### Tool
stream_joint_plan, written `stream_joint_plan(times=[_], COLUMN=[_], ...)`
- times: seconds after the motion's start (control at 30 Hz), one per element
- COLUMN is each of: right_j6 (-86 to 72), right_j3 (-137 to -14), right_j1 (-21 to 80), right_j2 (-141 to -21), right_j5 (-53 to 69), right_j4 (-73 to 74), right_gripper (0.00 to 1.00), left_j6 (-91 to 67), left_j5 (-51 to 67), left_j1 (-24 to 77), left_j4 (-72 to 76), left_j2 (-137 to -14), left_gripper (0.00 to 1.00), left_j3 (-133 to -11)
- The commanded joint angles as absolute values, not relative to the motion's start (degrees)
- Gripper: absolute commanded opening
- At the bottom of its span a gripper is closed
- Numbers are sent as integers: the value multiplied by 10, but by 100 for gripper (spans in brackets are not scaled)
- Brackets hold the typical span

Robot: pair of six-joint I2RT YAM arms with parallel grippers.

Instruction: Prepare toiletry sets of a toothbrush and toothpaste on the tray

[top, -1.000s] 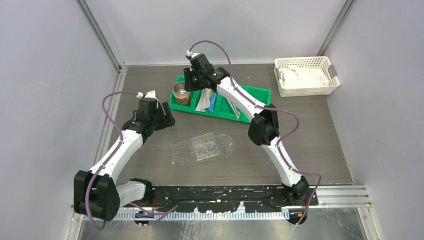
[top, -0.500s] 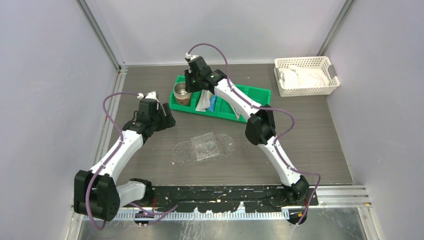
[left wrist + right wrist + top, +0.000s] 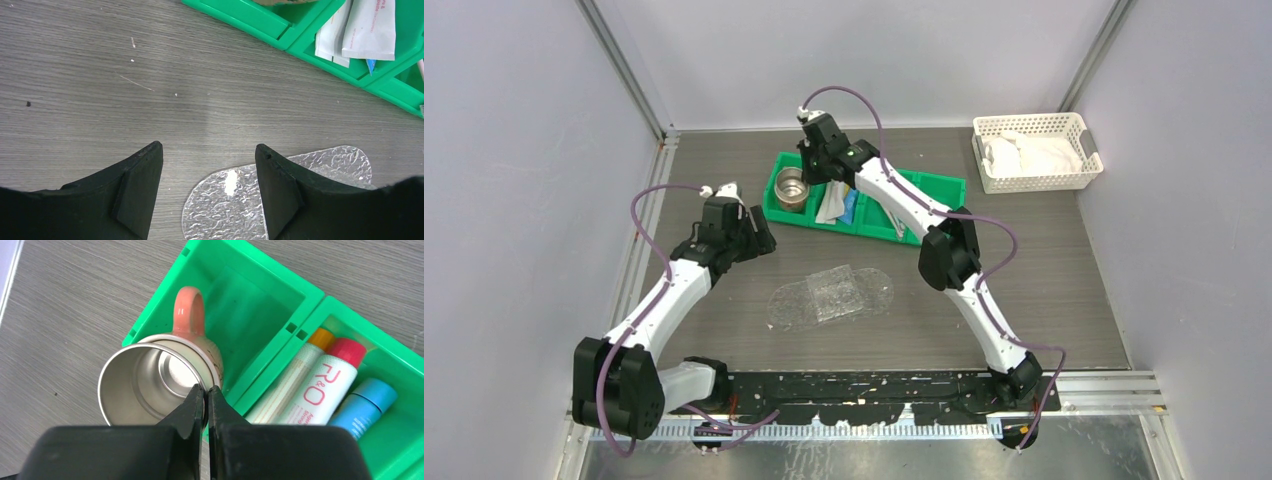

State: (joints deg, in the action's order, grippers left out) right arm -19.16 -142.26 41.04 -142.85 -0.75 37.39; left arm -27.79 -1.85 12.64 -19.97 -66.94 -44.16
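The left gripper point(image 3: 209, 150) hangs over the left half of the tabletop point(image 3: 150, 75), its fingers spread wide with nothing between them. Just to its right, the clear crinkled tray point(image 3: 330, 160) lies flat near the tabletop's middle, bare, one rounded end showing between the fingertips in the left wrist view.

Beyond it, toward the far edge, stands the green bin point(image 3: 250, 315). A steel-lined mug point(image 3: 135, 385) with a salmon handle sits upright in the bin's leftmost compartment. The right gripper point(image 3: 205, 388) is over the mug's right rim with its fingers pressed together; they may be pinching the thin rim, but the contact is hidden.

In the next compartment to the right lie three toothpaste tubes side by side: a cream tube with a yellow-orange cap point(image 3: 295, 375), a white tube with a red cap point(image 3: 320, 390) and a blue tube point(image 3: 362, 407).

A white lattice basket point(image 3: 1024, 125) sits at the far right corner.
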Motion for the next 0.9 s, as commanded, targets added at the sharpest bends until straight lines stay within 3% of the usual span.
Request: stream_joint_plan(times=[0.0, 0.67, 0.87], right_j6=[-171, -171, -186], right_j3=[-1406, -1374, -1324], right_j1=[413, 437, 457], right_j2=[-1334, -1241, -1218], right_j5=[-29, 38, 66], right_j4=[368, 393, 410], right_gripper=[1, 1, 1], left_j6=[-270, -279, -298], left_j5=[-13, -12, 15], left_j1=[127, 127, 127], left_j4=[-179, -185, -146], left_j2=[-668, -662, -605], left_gripper=[69, 69, 69], left_j3=[-441, -449, -410])
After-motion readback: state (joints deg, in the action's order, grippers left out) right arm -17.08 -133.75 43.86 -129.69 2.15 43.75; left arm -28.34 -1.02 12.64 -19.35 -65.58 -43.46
